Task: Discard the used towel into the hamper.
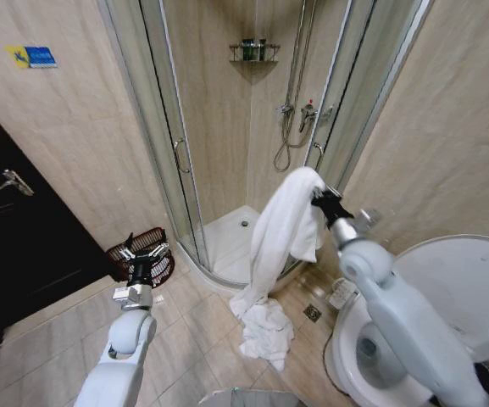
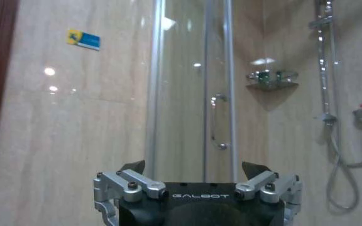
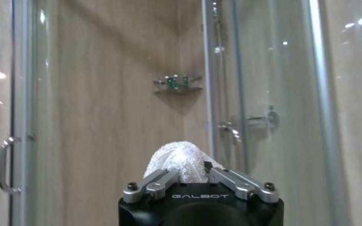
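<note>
The used towel [image 1: 282, 246] is white and hangs in a long fold in front of the shower, its lower end piled on the floor tiles. My right gripper [image 1: 320, 201] is shut on the towel's top end, held up at about shower-handle height. In the right wrist view the towel [image 3: 176, 160] bulges out between the closed fingers [image 3: 228, 178] of the right gripper [image 3: 193, 173]. The hamper [image 1: 148, 238], a dark reddish-brown basket, stands on the floor against the wall left of the shower. My left gripper [image 1: 140, 254] hovers just in front of it, open and empty [image 2: 193, 172].
The curved glass shower enclosure [image 1: 176, 153] fills the middle, with a raised white tray [image 1: 227, 237]. A white toilet [image 1: 456, 288] stands at the right under my right arm. A black door [image 1: 7, 229] is at the left. A floor drain [image 1: 312, 313] lies beside the towel pile.
</note>
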